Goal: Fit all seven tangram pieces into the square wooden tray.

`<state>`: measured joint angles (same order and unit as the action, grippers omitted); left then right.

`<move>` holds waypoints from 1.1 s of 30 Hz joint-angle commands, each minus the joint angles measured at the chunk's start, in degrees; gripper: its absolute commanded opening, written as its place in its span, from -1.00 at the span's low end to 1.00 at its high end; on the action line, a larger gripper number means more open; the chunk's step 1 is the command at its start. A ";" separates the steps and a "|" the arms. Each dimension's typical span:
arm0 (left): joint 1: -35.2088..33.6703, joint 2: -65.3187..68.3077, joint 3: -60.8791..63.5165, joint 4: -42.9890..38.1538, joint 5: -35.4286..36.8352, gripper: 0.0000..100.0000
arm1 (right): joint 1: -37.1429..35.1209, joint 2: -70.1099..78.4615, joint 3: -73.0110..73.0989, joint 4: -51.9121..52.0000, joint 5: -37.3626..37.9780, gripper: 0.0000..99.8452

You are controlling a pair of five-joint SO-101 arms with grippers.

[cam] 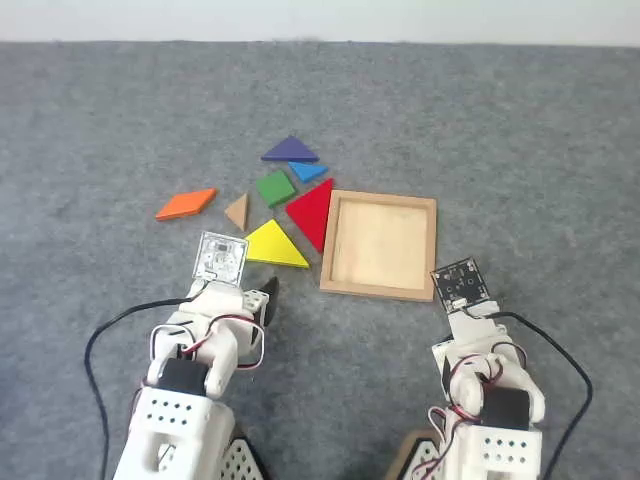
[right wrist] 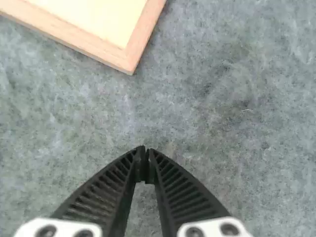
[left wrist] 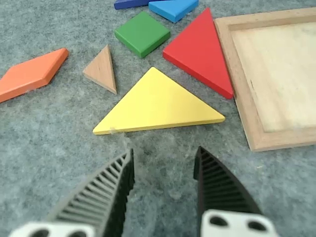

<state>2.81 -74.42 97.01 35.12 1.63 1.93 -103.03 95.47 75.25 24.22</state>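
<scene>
The square wooden tray (cam: 338,284) lies at the table's middle with nothing in it. Left of it lie the red triangle (cam: 312,211), yellow triangle (cam: 273,245), green square (cam: 275,188), small wooden triangle (cam: 238,211), orange parallelogram (cam: 186,204), light blue triangle (cam: 308,171) and dark blue triangle (cam: 290,151). My left gripper (left wrist: 164,163) is open, hovering just short of the yellow triangle (left wrist: 157,104), nothing between its fingers. My right gripper (right wrist: 146,159) is shut over bare carpet, near the tray's corner (right wrist: 129,61).
Grey carpet covers the whole table. Both arm bases (cam: 185,400) (cam: 490,410) stand at the near edge with black cables looping beside them. Open carpet lies right of the tray and beyond the pieces.
</scene>
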 commanded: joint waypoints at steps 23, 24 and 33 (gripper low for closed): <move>-4.31 -1.32 -3.65 3.43 -6.95 -0.63 | -0.22 -0.84 0.97 0.13 0.44 -0.98; -6.24 -1.32 -5.49 5.98 -9.76 -0.63 | -0.22 -0.84 0.97 0.13 0.44 -0.98; -11.60 -0.09 -33.45 27.34 -15.12 -0.62 | -0.13 -0.84 0.97 0.13 0.44 -0.98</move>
<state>-9.76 -74.42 79.16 54.37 -12.53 1.93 -103.03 95.47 75.25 24.22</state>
